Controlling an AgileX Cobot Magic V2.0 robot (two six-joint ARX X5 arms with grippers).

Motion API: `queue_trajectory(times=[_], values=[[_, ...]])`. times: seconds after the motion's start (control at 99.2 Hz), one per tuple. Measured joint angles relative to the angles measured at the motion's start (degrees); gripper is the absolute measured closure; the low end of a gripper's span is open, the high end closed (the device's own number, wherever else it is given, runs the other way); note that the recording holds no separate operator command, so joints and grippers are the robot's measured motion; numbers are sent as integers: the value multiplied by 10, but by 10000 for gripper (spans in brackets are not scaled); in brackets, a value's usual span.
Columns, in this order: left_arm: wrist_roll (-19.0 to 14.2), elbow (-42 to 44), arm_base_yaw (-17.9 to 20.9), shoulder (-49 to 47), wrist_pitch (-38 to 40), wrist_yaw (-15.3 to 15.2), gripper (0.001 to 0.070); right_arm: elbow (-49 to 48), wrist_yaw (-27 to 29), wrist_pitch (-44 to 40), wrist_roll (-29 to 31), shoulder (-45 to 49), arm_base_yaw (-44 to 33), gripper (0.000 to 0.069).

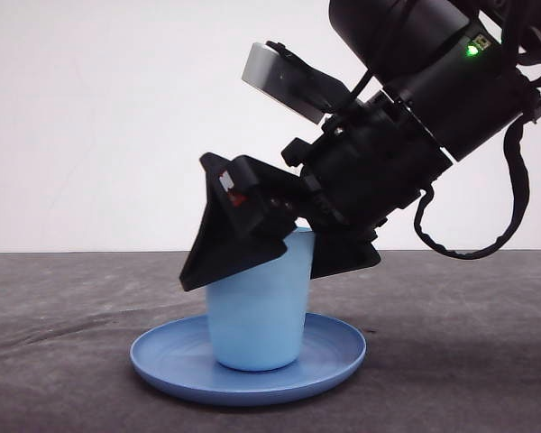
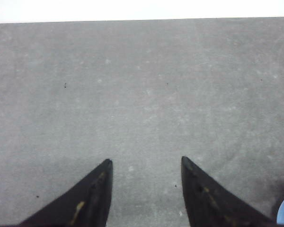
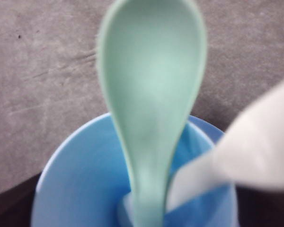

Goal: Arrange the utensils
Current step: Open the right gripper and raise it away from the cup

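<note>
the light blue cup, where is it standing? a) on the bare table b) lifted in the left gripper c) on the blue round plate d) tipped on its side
c: in the front view the light blue cup stands upright in the middle of the blue round plate, which lies flat on the table.

Mint-green spoon (image 3: 154, 94), light-blue cup (image 1: 255, 307)

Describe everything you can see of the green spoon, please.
The spoon is pale mint green, smooth and looks like plastic. Its oval bowl points up toward the right wrist camera, and the narrowing handle goes down into the light blue cup. A blurred white utensil leans in the same cup beside it. Whether they touch is unclear.
</note>
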Motion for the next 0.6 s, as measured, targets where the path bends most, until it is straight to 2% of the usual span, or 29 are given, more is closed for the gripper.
queue_trajectory(times=[0.03, 0.303, 0.595], values=[[0, 0, 0, 0, 0, 0, 439, 0, 0, 0, 0, 0, 0, 10], [0, 0, 0, 0, 0, 0, 439, 0, 0, -80, 1, -39, 0, 11], [0, 0, 0, 0, 0, 0, 439, 0, 11, -288, 1, -165, -23, 11]])
